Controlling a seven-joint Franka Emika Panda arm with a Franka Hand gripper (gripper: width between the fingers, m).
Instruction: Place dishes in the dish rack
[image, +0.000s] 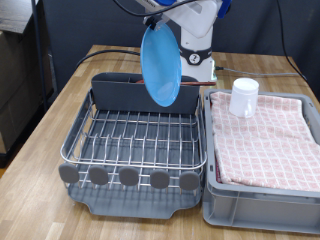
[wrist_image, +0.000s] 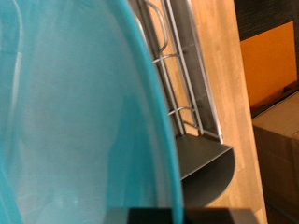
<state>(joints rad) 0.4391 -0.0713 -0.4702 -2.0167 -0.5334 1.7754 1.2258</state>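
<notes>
My gripper (image: 154, 22) is shut on the top edge of the round sky-blue plate (image: 160, 66). It holds the plate on edge in the air above the back part of the dish rack (image: 135, 140), near the grey caddy wall (image: 120, 92). In the wrist view the plate (wrist_image: 75, 112) fills most of the picture, with the rack's wires (wrist_image: 177, 84) and dark base (wrist_image: 204, 159) beyond it. The white cup (image: 244, 97) stands on the checked cloth in the grey bin. The spoon is partly hidden behind the plate.
The grey plastic bin (image: 262, 200) with the checked pinkish cloth (image: 265, 140) sits at the exterior view's right of the rack. Both rest on a wooden table (image: 40, 130). Dark cables (image: 100, 50) run across the table's far side. The robot's base (image: 198, 62) stands behind the rack.
</notes>
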